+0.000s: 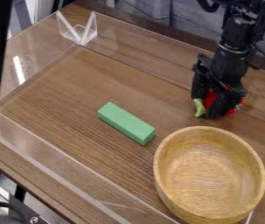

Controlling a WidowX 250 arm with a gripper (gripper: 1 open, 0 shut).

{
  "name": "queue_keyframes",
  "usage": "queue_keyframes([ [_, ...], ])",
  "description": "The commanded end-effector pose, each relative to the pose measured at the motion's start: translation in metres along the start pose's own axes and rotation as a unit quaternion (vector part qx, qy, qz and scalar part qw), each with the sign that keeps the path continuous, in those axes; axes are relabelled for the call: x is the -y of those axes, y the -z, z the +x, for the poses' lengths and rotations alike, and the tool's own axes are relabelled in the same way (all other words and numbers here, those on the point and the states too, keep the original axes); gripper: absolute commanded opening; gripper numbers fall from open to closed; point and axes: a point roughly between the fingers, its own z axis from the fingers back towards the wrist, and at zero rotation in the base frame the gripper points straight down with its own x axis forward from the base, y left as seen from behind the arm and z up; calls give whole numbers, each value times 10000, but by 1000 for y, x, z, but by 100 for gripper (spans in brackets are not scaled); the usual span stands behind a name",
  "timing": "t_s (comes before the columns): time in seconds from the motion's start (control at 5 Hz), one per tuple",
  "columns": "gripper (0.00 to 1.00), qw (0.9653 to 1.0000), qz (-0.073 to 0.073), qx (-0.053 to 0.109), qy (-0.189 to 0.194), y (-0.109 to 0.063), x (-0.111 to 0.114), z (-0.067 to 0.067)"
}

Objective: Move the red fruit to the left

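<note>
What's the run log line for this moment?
phase: grasping | gripper: down around red fruit, jaws either side | green block: untouched | wooden bowl: empty

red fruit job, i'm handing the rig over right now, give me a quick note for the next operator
Gripper: pointing down, jaws either side of the red fruit; whether they have clamped it yet cannot be told.
Red fruit: on the table at the far right, just beyond the bowl, mostly hidden by the fingers.
Green block: mid-table, left of the fruit, untouched.
Done: approach and descent over the fruit.
Left: finish the grasp, lift, carry the fruit, set it down, release.
</note>
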Motion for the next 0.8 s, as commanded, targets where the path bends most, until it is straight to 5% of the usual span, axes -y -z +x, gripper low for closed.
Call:
queue_keyframes([
  [0.0,0,9985,252,466,116,-41,9,0],
  [0.2,100,9980,271,495,272,-46,23,4],
  [0.4,0,9984,249,483,145,-43,18,14],
  [0.6,0,9986,292,441,-69,-44,7,24],
])
